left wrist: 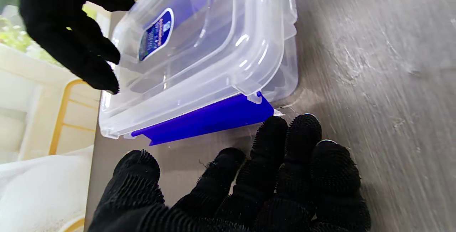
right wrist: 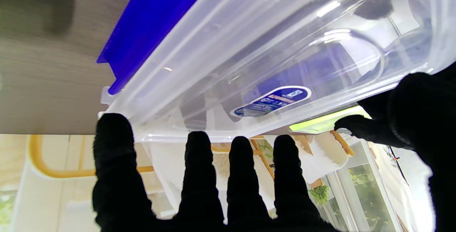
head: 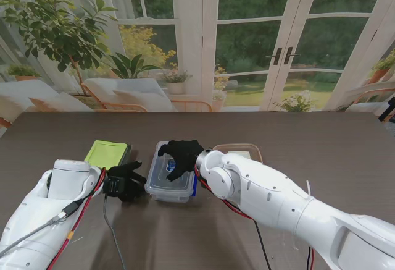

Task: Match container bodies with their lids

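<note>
Container (head: pixel 171 180) sits between both hands; green lid (head: pixel 107 154) lies left.

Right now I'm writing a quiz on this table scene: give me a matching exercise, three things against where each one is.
Things:
1. right hand
2. left hand
3. green lid

Places:
A. on top of a dark container, left of the clear container
B. on top of the clear container's lid
C. beside the container's blue latch, holding nothing

Pairs: 1-B, 2-C, 3-A
</note>
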`<action>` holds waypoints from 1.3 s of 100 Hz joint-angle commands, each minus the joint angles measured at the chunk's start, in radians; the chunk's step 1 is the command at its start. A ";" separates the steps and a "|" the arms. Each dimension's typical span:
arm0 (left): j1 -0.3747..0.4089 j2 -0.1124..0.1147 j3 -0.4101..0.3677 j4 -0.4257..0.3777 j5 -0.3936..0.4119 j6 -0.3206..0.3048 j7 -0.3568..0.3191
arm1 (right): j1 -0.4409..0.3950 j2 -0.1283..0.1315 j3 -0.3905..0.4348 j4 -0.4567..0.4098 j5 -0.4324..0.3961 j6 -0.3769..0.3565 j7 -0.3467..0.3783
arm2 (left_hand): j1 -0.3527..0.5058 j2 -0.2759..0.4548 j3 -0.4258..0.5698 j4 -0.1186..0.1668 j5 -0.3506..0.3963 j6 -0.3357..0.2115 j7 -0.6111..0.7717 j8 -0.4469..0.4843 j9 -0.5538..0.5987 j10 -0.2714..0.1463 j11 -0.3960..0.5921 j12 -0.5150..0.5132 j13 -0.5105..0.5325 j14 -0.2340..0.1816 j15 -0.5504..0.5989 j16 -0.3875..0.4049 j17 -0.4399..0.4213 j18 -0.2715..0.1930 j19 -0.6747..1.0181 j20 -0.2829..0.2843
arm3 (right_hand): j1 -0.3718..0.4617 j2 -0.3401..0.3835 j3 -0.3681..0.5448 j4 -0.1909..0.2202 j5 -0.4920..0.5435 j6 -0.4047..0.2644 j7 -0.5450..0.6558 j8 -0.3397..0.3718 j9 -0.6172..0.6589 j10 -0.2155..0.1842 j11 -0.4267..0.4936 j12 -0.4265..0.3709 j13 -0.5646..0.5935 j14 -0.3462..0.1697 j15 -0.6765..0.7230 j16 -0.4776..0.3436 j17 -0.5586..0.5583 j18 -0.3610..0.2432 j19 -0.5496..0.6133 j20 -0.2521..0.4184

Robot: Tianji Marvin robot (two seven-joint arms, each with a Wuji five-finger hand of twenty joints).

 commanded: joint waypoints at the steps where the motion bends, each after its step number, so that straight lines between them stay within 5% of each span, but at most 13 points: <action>1: -0.016 0.001 0.004 0.014 -0.007 0.011 -0.021 | -0.030 -0.012 -0.021 0.013 0.004 -0.012 0.030 | -0.026 0.015 -0.011 0.002 -0.038 0.016 -0.030 -0.017 0.040 0.007 0.044 0.024 0.055 0.054 0.063 0.016 0.045 -0.010 0.036 0.018 | 0.011 0.004 -0.019 -0.012 -0.034 -0.014 -0.012 0.000 -0.027 -0.025 0.000 0.009 0.031 -0.054 0.032 0.014 -0.299 -0.544 -0.208 -0.075; 13: -0.044 0.008 0.027 0.054 0.002 0.018 -0.050 | -0.031 -0.013 -0.021 0.015 0.004 -0.011 0.027 | -0.039 0.020 -0.011 0.003 -0.050 0.013 -0.036 -0.023 0.033 0.002 0.111 0.039 0.075 0.046 0.103 0.022 0.071 -0.009 0.051 0.025 | 0.011 0.001 -0.019 -0.013 -0.033 -0.015 -0.012 0.000 -0.027 -0.025 -0.001 0.009 0.030 -0.051 0.032 0.014 -0.300 -0.543 -0.208 -0.074; 28: -0.074 0.009 0.052 0.111 -0.007 -0.003 -0.079 | -0.031 -0.015 -0.021 0.020 0.001 -0.013 0.021 | -0.055 0.027 -0.012 0.003 -0.026 -0.127 -0.027 -0.021 0.019 -0.006 0.182 0.077 0.088 0.028 0.166 0.049 0.088 -0.027 0.076 0.040 | 0.007 -0.006 -0.017 -0.014 -0.037 -0.020 -0.015 -0.001 -0.028 -0.025 -0.002 0.008 0.028 -0.045 0.030 0.013 -0.300 -0.541 -0.209 -0.074; 48: -0.102 0.011 0.079 0.164 -0.002 -0.029 -0.105 | -0.031 -0.018 -0.022 0.030 -0.011 -0.014 0.004 | -0.078 0.034 -0.014 0.002 0.004 -0.207 -0.018 -0.016 0.026 -0.020 0.252 0.132 0.122 0.002 0.240 0.077 0.125 -0.034 0.106 0.062 | -0.004 -0.016 -0.016 -0.018 -0.041 -0.018 -0.020 -0.004 -0.033 -0.021 -0.006 0.007 0.023 -0.032 0.024 0.012 -0.303 -0.530 -0.212 -0.075; 91: -0.131 0.012 0.099 0.248 -0.023 -0.077 -0.159 | -0.028 -0.029 -0.031 0.050 -0.022 -0.025 -0.019 | -0.105 0.052 -0.012 0.000 0.065 -0.244 0.016 0.000 0.014 -0.038 0.293 0.173 0.127 -0.028 0.286 0.089 0.141 -0.054 0.124 0.066 | -0.006 -0.017 -0.009 -0.022 -0.036 -0.019 -0.018 -0.004 -0.029 -0.019 -0.004 0.008 0.027 -0.030 0.021 0.013 -0.303 -0.527 -0.216 -0.074; 109: -0.111 0.008 0.069 0.239 -0.043 -0.089 -0.154 | -0.028 -0.029 -0.034 0.050 -0.019 -0.024 -0.014 | -0.087 0.060 -0.014 -0.002 0.094 -0.265 0.048 0.018 -0.065 -0.044 0.253 0.167 0.044 -0.037 0.245 0.083 0.056 -0.101 0.086 0.071 | -0.005 -0.018 -0.009 -0.022 -0.035 -0.018 -0.018 -0.004 -0.030 -0.019 -0.004 0.008 0.027 -0.029 0.021 0.014 -0.303 -0.527 -0.217 -0.073; 130: -0.066 -0.016 -0.006 0.199 -0.106 -0.088 -0.081 | -0.027 -0.039 -0.044 0.064 -0.016 -0.029 -0.017 | -0.058 0.056 -0.016 -0.004 0.110 -0.247 0.073 0.044 -0.157 -0.039 -0.003 -0.073 -0.140 -0.021 -0.014 -0.013 -0.103 -0.160 -0.004 0.083 | -0.004 -0.018 -0.008 -0.021 -0.035 -0.017 -0.018 -0.004 -0.030 -0.019 -0.004 0.008 0.027 -0.029 0.021 0.014 -0.302 -0.527 -0.218 -0.072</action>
